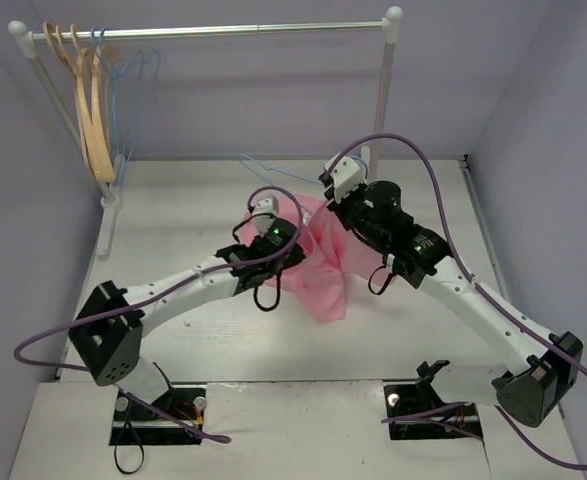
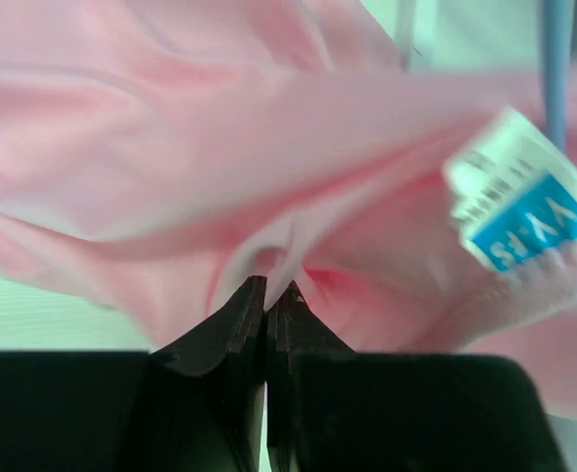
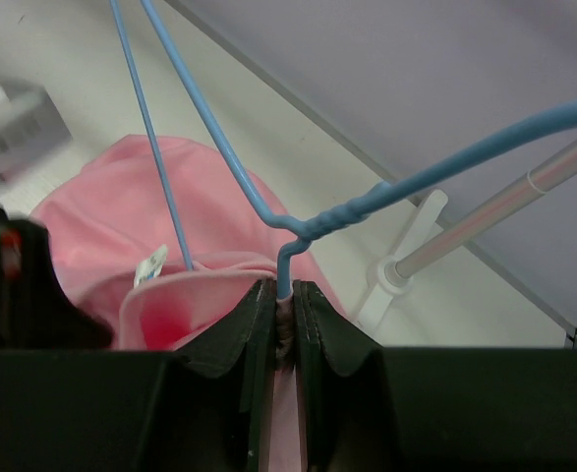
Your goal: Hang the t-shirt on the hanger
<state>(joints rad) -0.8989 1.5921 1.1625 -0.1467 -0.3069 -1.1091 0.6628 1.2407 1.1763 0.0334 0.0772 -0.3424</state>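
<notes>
Blurred, unreadable white letters on a blue patch (image 2: 532, 232) of the white neck label (image 2: 512, 167) of the t-shirt (image 2: 219, 118)

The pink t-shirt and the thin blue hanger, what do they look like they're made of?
The t-shirt looks like thin, soft cloth with a matte surface: it sags in loose folds and has a stitched neck seam with a white label. The hanger looks like thin metal wire with a smooth light-blue coating, probably paint or plastic: its neck is twisted around itself.

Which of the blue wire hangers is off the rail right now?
The blue hanger pinched in the right gripper, at the pink t-shirt; the other blue hangers hang on the rail beside the tan wooden ones.
</notes>
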